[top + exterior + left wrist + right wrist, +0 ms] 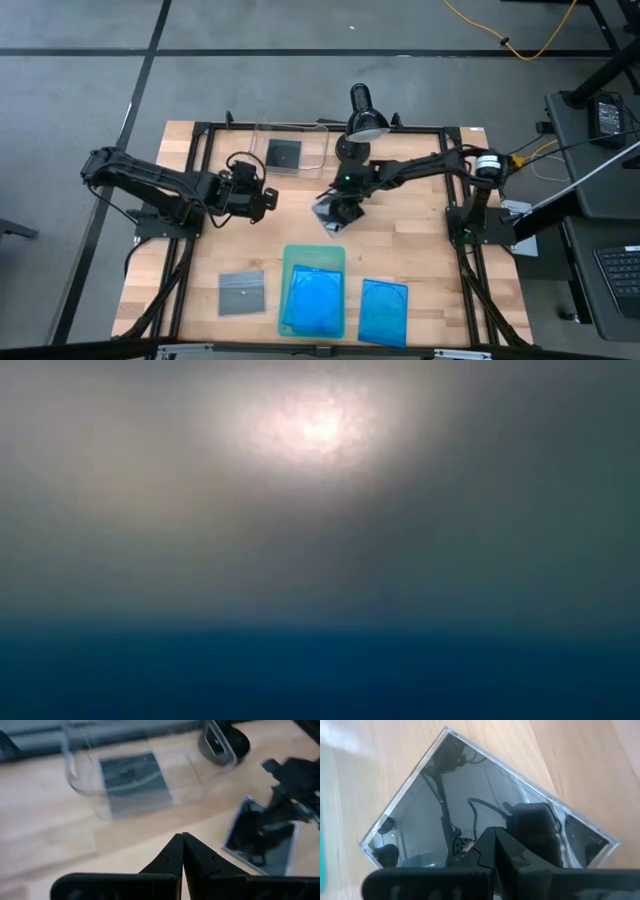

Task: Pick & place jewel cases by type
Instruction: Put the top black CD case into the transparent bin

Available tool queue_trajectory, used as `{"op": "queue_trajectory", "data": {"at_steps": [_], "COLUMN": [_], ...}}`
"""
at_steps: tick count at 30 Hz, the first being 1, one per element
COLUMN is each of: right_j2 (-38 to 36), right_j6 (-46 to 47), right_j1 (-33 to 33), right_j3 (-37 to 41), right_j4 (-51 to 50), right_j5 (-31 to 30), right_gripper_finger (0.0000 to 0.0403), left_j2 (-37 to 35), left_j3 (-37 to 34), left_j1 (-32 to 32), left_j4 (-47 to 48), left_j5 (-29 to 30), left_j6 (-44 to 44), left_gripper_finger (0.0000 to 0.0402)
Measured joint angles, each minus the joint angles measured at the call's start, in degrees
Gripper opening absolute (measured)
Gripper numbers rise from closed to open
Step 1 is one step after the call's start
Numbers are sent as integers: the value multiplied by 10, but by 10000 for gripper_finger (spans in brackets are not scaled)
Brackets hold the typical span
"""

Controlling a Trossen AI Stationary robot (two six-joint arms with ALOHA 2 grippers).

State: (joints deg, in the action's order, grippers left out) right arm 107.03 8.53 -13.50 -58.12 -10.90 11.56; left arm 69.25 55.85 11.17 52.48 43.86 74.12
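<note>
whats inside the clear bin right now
One dark jewel case lies flat on the floor of the clear bin. Nothing else shows inside; whether anything lies beneath that case cannot be seen.

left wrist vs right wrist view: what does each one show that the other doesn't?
Left wrist only: the clear bin with a dark jewel case lying in it, the lamp base, the left gripper shut and empty, and the right arm reaching down over a case.

Right wrist only: a close look at the right gripper shut, its tips at the case's glossy face, plus a sliver of the pale-green tray.

Both: the dark case under the right gripper and the wooden table.
</note>
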Motion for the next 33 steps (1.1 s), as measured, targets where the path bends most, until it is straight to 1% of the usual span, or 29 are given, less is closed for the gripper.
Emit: {"op": "queue_trajectory", "data": {"at_steps": [4,11,14,18,20,23,25,30,33], "right_j2": [6,-25,-40,-63,-69,-75,-75,-75,-75], "right_j6": [-3,-17,-30,-58,-73,-94,-106,-108,-108], "right_j1": [2,4,4,4,4,4,4,-3,-12], "right_j3": [-16,-30,-37,-43,-43,-43,-35,2,33], "right_j4": [-8,-25,-51,-101,-133,-178,-183,-186,-185], "right_j5": [1,-7,-10,-41,-60,-76,-83,-85,-86], "right_gripper_finger": [6,6,6,6,6,6,6,6,6], "left_j2": [0,0,0,0,0,0,0,14,38], "left_j3": [-50,-128,-156,-199,-219,-242,-253,-258,-258], "left_j1": [15,39,39,35,30,22,14,-10,-27], "left_j4": [-75,-188,-242,-351,-411,-478,-517,-559,-594], "left_j5": [-25,-62,-93,-124,-137,-147,-160,-213,-243], "left_j6": [44,120,121,99,87,68,55,22,11], "left_gripper_finger": [1,3,4,15,27,54,74,126,155]}}
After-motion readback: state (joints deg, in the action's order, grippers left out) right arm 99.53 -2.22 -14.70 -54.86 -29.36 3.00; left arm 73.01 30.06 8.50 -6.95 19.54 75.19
